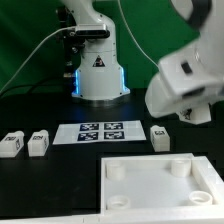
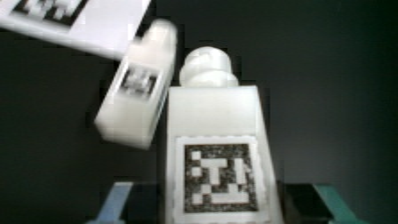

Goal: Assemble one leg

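Note:
In the wrist view my gripper (image 2: 222, 207) is shut on a leg (image 2: 215, 125), a white block with a round peg at its far end and a marker tag on its face. One finger (image 2: 128, 200) shows on each side of the block. A second leg (image 2: 137, 92) lies on the black table behind it. In the exterior view my gripper (image 1: 185, 82) hangs high at the right, blurred, and the held leg is partly hidden there. Two legs (image 1: 11, 143) (image 1: 38, 143) lie at the exterior view's left and one (image 1: 159, 136) at its right.
The marker board (image 1: 102, 132) lies at the table's middle. The large white square piece with round corner sockets (image 1: 150, 192) lies at the front right. The robot base (image 1: 98, 72) stands at the back. Another white tagged piece (image 2: 75, 25) shows in the wrist view's corner.

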You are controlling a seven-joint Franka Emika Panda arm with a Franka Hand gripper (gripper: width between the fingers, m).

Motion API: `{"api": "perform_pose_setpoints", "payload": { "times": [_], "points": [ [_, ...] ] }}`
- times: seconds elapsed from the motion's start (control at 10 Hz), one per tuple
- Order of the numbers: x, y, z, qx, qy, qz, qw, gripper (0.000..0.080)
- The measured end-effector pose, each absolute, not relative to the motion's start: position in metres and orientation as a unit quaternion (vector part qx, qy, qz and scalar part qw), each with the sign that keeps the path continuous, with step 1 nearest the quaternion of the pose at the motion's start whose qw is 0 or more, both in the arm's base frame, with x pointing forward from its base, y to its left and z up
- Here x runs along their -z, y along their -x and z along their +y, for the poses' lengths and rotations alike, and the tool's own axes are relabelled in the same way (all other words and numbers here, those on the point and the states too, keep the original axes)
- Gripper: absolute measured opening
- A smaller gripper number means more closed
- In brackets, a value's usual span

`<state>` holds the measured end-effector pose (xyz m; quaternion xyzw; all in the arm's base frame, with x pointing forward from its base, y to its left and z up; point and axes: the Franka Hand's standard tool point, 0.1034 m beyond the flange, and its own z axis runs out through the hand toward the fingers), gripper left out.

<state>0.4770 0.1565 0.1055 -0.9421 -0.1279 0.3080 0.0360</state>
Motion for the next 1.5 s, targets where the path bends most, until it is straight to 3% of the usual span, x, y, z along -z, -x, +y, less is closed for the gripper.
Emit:
{"api": "perform_pose_setpoints", "payload": {
  "times": [0.1,0.2,0.4,0.5,0.8,1.1,1.2,1.4,1.5],
  "points": [
    [-0.124,-0.483,0.143,-0.258,0.958,-0.122,0.036,0.0292],
    [-0.136,-0.484,0.135,-0.248,0.961,-0.117,0.034,0.0292],
    [-0.154,-0.505,0.132,-0.129,0.985,-0.106,0.033,0.0293],
    [-0.151,-0.496,0.13,-0.106,0.988,-0.108,0.031,0.0294],
    [-0.149,-0.516,0.13,0.061,0.991,-0.108,0.039,0.0294],
    [-0.166,-0.594,0.126,0.218,0.966,-0.129,0.049,0.0294],
    [-0.163,-0.608,0.13,0.27,0.952,-0.136,0.051,0.0294],
    [-0.155,-0.606,0.122,0.354,0.925,-0.129,0.048,0.0294],
    [-0.142,-0.601,0.123,0.32,0.937,-0.133,0.049,0.0294]
  ]
}}
